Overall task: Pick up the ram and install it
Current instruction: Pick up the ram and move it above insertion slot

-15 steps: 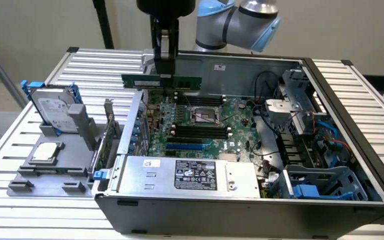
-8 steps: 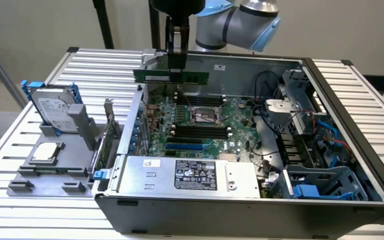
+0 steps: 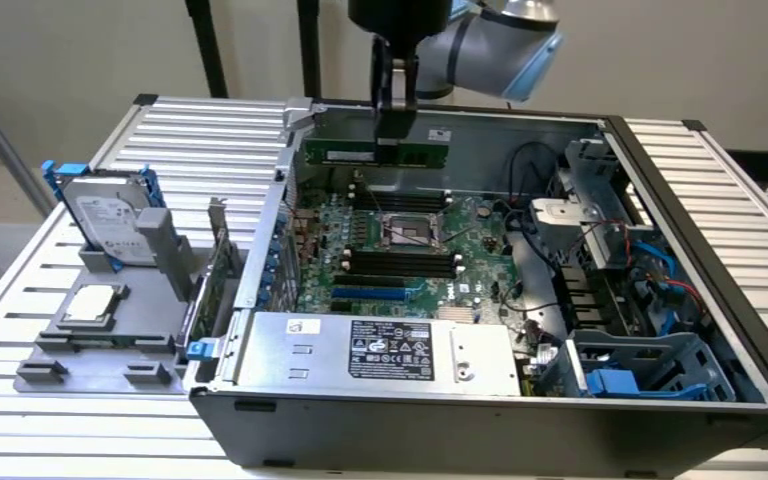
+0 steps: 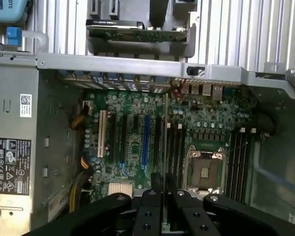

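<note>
Grey-and-blue arm [image 3: 507,42], black tool [image 3: 395,135]

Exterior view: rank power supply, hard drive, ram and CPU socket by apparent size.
1. power supply
2. hard drive
3. ram
4. CPU socket

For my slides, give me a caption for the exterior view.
Gripper holding the ram over the open computer case, a hard drive standing nearby.
</note>
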`<action>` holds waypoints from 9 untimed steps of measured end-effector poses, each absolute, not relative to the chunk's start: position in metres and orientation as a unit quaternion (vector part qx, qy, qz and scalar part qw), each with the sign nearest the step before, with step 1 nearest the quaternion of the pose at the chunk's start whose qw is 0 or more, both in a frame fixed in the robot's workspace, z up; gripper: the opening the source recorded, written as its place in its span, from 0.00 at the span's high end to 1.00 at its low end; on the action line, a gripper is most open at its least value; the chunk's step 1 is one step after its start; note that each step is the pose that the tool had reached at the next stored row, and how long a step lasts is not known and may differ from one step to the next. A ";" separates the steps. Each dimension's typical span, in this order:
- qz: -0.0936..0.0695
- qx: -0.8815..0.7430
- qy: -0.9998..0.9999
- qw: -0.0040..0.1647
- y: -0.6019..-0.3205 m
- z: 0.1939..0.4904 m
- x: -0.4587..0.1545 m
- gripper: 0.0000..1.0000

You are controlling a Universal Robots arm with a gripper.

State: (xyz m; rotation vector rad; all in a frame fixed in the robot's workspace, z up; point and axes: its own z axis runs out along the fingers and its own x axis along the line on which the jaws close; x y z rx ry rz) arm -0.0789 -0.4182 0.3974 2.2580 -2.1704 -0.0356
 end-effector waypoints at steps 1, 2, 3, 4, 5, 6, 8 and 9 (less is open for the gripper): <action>-0.011 0.721 -0.693 0.005 -0.417 0.396 -0.074 0.86; -0.011 0.721 -0.693 0.005 -0.417 0.395 -0.070 0.86; -0.011 0.721 -0.693 0.005 -0.416 0.393 -0.065 0.86; -0.012 0.721 -0.693 0.004 -0.416 0.392 -0.060 0.86; -0.012 0.721 -0.693 0.004 -0.415 0.391 -0.056 0.86; -0.012 0.721 -0.693 0.004 -0.415 0.390 -0.052 0.86; -0.013 0.720 -0.694 0.003 -0.415 0.387 -0.044 0.86; -0.014 0.719 -0.695 0.002 -0.415 0.385 -0.041 0.86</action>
